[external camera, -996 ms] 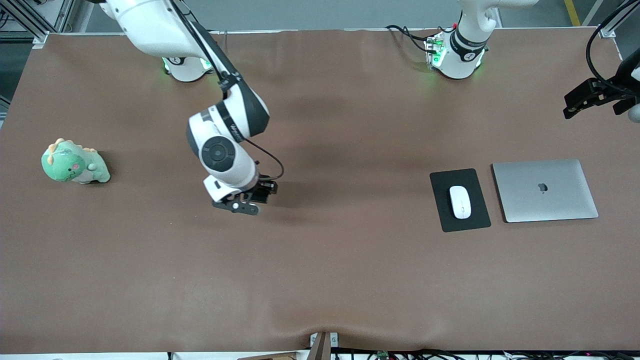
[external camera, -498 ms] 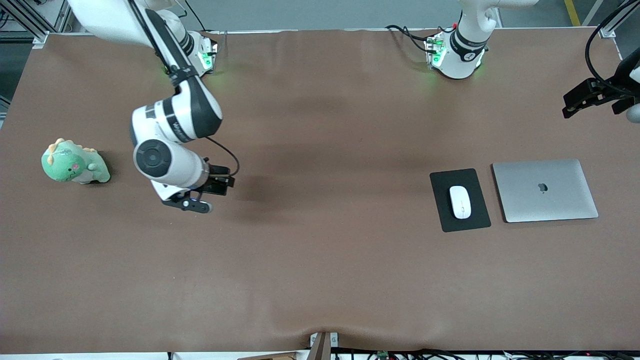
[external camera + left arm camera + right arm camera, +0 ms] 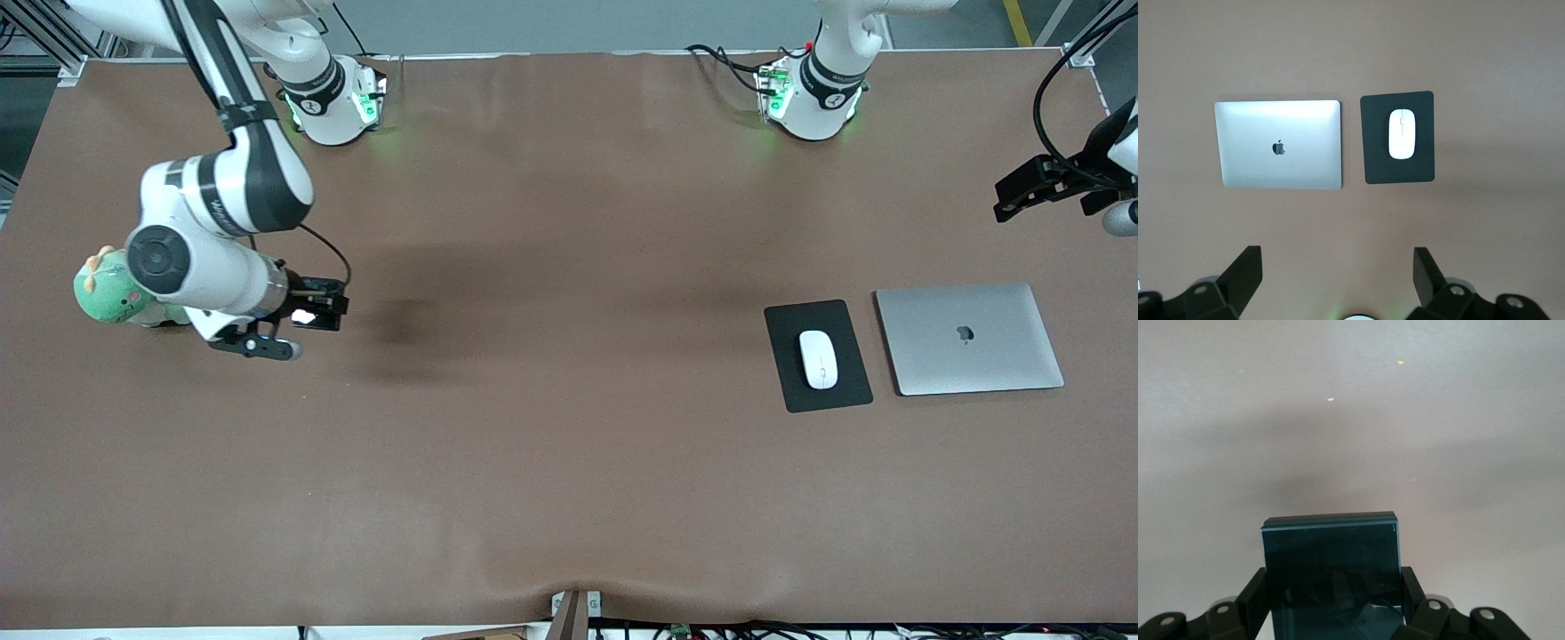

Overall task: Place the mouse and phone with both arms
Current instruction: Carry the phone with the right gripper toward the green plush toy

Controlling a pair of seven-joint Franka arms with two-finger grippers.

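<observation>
Black glossy phone [image 3: 1330, 577] clamped in right pincer [image 3: 1331, 600].

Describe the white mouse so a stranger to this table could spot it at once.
Start at the closed silver laptop lying toward the left arm's end of the brown table. Beside it, toward the table's middle, lies a flat black rectangular mouse pad. The small glossy white oval mouse rests on that pad, the only white thing among silver and black neighbours.

Even, bright light; soft shadows on table [image 3: 569, 444].
</observation>
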